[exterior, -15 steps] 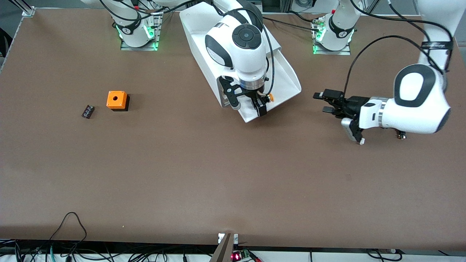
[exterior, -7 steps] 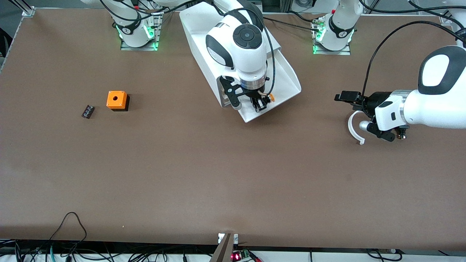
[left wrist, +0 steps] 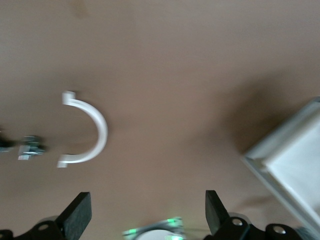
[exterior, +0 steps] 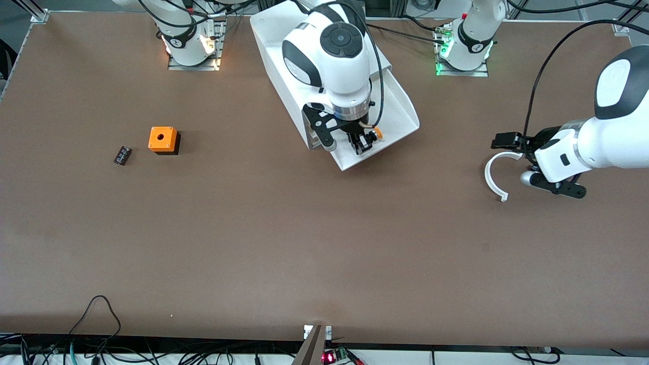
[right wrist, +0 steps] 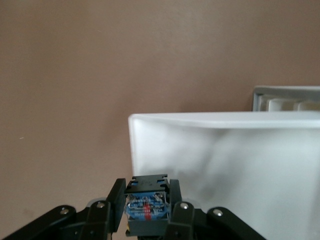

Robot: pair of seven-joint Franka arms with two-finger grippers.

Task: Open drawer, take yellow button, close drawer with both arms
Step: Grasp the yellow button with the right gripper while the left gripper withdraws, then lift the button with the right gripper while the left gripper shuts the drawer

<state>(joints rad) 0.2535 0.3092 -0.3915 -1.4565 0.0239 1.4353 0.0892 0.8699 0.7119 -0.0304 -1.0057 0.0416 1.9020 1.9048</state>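
Note:
The white drawer (exterior: 400, 119) stands pulled out of its white cabinet (exterior: 274, 45) at the middle of the table. My right gripper (exterior: 361, 144) hangs over the drawer's open end, shut on the button (exterior: 374, 134), whose orange cap shows beside the fingers. In the right wrist view the gripper (right wrist: 146, 205) clamps the button's black square body (right wrist: 146, 200) above the drawer's rim (right wrist: 200, 117). My left gripper (exterior: 507, 144) is open and empty toward the left arm's end of the table; in the left wrist view (left wrist: 145, 215) its jaws stand wide apart.
A white curved piece (exterior: 493, 177) lies on the table beside the left gripper and also shows in the left wrist view (left wrist: 92, 130), with a small metal part (left wrist: 31, 148) next to it. An orange box (exterior: 163, 139) and a dark ribbed block (exterior: 122, 155) sit toward the right arm's end.
The left arm has drawn back toward its own end of the table, uncovering the white curved piece. The right gripper has risen slightly with the button.

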